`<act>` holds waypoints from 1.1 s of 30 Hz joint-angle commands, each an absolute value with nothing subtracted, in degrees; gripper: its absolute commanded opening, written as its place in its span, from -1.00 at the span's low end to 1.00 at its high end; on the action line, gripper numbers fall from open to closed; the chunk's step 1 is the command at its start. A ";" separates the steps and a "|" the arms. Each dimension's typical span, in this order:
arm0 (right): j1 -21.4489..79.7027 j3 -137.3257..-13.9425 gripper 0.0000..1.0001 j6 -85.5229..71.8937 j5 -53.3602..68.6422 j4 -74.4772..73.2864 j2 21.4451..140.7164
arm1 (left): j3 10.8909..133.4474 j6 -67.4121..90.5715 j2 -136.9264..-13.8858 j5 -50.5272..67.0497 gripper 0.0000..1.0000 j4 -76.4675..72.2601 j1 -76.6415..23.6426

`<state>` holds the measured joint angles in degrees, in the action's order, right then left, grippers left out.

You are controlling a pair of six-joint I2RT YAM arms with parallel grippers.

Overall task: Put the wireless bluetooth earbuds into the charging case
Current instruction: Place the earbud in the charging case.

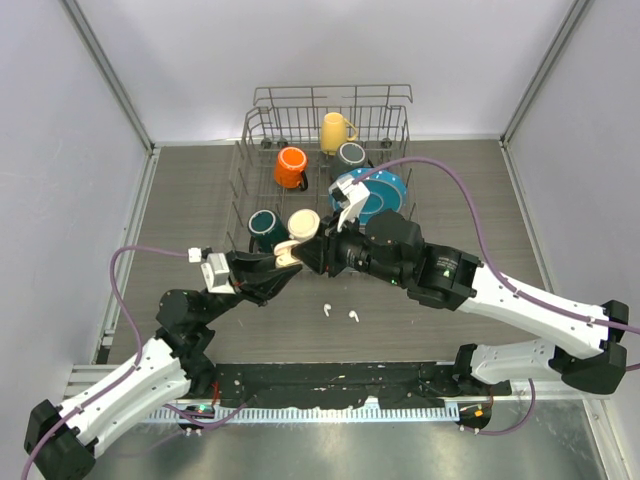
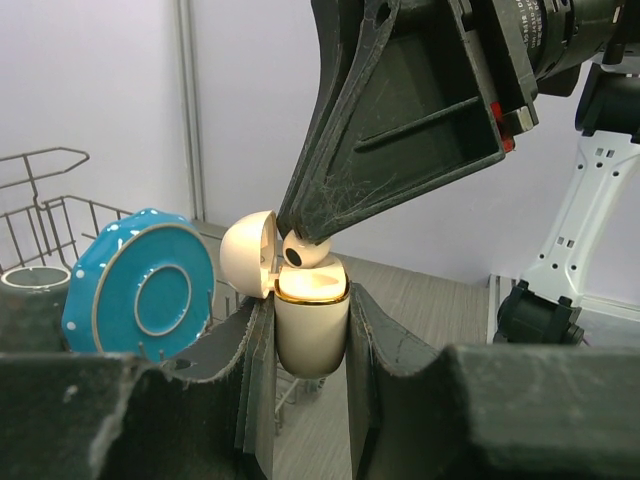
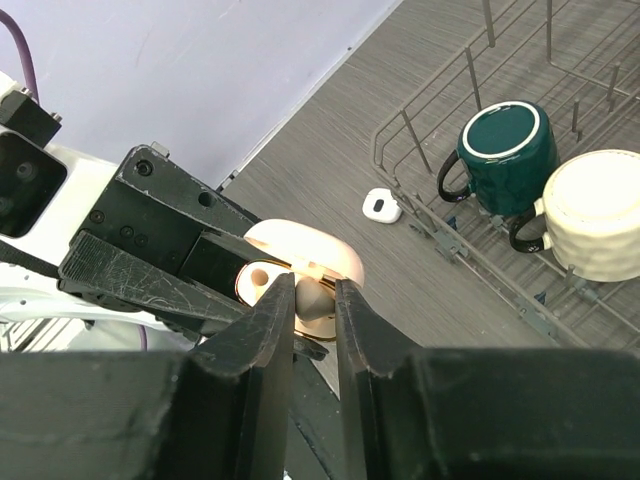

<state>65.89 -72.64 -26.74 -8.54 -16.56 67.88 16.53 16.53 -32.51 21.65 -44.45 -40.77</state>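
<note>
My left gripper (image 1: 280, 262) is shut on a cream charging case (image 2: 312, 325) with a gold rim and holds it upright above the table, its lid (image 2: 247, 252) hinged open. My right gripper (image 1: 312, 252) is shut on one pale earbud (image 3: 318, 298), which sits at the case's open mouth and touches its rim. That earbud also shows in the left wrist view (image 2: 303, 252) under the right fingers (image 2: 400, 130). Two more white earbuds (image 1: 327, 310) (image 1: 353, 316) lie on the table below the grippers. One empty socket shows in the case (image 3: 258, 275).
A wire dish rack (image 1: 262, 122) stands at the back with orange (image 1: 291, 167), yellow (image 1: 335, 130), green (image 1: 264, 227) and cream (image 1: 303, 224) mugs and a blue plate (image 1: 385, 195). A small white rounded-square case (image 3: 381, 207) lies on the table beside the rack.
</note>
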 commanded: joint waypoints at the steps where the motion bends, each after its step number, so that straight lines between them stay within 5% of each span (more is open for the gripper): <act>1: 66.09 -72.77 -0.59 -24.26 -8.97 -18.46 65.66 | 17.40 16.61 -31.82 21.45 -1.00 -48.87 -40.78; 21: 66.01 -74.35 -0.57 -16.18 -8.09 -23.73 66.09 | 17.14 16.87 -32.43 21.53 -1.00 -50.45 -40.87; 33: 66.09 -75.32 -0.21 -9.14 -11.95 -25.49 66.62 | 17.40 17.84 -31.64 25.14 -1.00 -51.07 -40.87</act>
<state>66.30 -73.52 -13.37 -7.77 -21.87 67.46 16.43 17.52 -33.21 23.73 -43.97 -40.91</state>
